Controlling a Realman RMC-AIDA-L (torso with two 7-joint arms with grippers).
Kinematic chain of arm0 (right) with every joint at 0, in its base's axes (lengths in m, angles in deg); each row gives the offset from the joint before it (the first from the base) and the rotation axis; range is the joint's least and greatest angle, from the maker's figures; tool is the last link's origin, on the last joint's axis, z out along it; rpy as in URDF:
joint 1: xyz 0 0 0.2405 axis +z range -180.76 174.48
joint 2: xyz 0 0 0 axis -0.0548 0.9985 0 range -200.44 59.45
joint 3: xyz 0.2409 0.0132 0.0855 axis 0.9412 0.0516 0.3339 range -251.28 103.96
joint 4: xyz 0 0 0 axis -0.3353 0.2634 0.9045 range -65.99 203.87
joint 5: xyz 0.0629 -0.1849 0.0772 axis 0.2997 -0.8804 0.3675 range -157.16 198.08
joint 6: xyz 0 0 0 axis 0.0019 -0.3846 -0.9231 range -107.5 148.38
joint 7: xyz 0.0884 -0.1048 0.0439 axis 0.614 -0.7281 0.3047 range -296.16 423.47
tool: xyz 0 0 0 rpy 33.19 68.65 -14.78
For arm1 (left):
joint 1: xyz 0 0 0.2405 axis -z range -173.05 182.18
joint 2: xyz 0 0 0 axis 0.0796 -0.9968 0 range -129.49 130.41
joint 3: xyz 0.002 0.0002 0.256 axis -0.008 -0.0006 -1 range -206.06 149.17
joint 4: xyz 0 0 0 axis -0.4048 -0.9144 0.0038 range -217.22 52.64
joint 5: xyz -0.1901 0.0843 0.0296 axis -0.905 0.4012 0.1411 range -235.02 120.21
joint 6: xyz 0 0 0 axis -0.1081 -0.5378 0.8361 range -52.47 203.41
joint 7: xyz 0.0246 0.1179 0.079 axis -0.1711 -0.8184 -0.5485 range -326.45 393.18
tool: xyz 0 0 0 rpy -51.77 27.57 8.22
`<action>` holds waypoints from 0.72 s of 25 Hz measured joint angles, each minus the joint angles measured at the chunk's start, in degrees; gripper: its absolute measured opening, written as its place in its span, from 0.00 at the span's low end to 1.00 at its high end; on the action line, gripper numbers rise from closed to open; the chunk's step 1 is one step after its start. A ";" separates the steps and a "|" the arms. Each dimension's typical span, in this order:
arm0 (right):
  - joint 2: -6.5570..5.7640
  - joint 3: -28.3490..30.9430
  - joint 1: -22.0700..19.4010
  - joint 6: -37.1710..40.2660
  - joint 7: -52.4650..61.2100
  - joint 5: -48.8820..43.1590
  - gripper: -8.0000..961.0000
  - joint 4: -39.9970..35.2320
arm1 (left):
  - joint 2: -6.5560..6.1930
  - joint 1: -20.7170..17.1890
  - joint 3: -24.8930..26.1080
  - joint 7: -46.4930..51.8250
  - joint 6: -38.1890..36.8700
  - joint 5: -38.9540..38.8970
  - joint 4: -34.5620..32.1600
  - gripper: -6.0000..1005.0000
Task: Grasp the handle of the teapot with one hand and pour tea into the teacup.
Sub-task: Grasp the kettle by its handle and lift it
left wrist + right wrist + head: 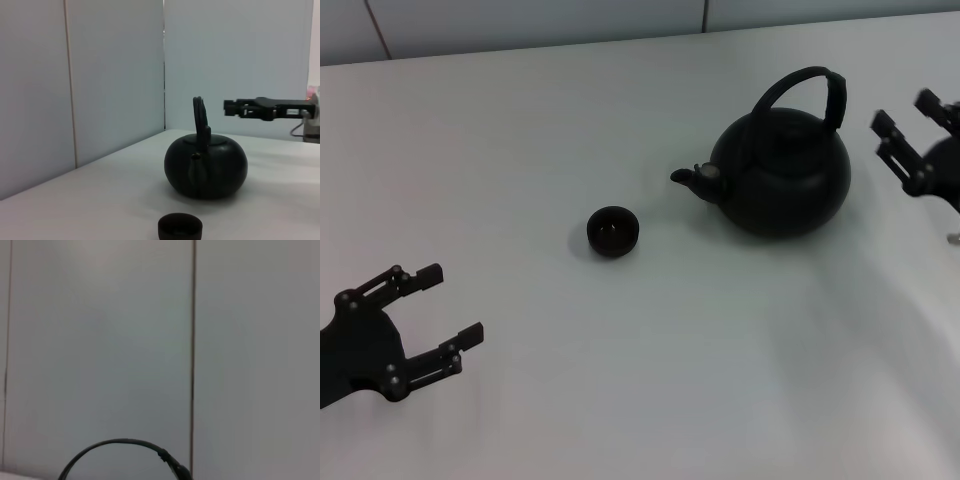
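White surface [620,380], pale wall panels behind. Teapot [785,175] near right far edge, spout toward teacup [613,230] mid-surface. Our right hand [910,140] part open beside handle [810,85], empty. Left hand [425,320] spread, parked near left edge. We judge pot heavy, rigid; take handle at rear side.

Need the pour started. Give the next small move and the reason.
Probably ease the right pincer in toward the handle until its open jaws straddle the band. It sits beside the teapot, level with the handle, gripping nothing. The teacup waits off the spout. The left pincer is idle.
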 joint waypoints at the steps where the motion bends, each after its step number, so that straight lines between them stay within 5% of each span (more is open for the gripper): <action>1: 0.00 -0.61 0.80 -1.03 0.68 -0.04 0.60 -0.59 | 0.02 0.03 0.00 -0.01 0.06 -0.09 0.01 0.80; 18: -0.21 -6.97 6.91 -11.47 5.40 -0.27 0.54 -2.42 | 0.07 0.10 -0.03 -0.03 0.18 -1.80 0.71 0.80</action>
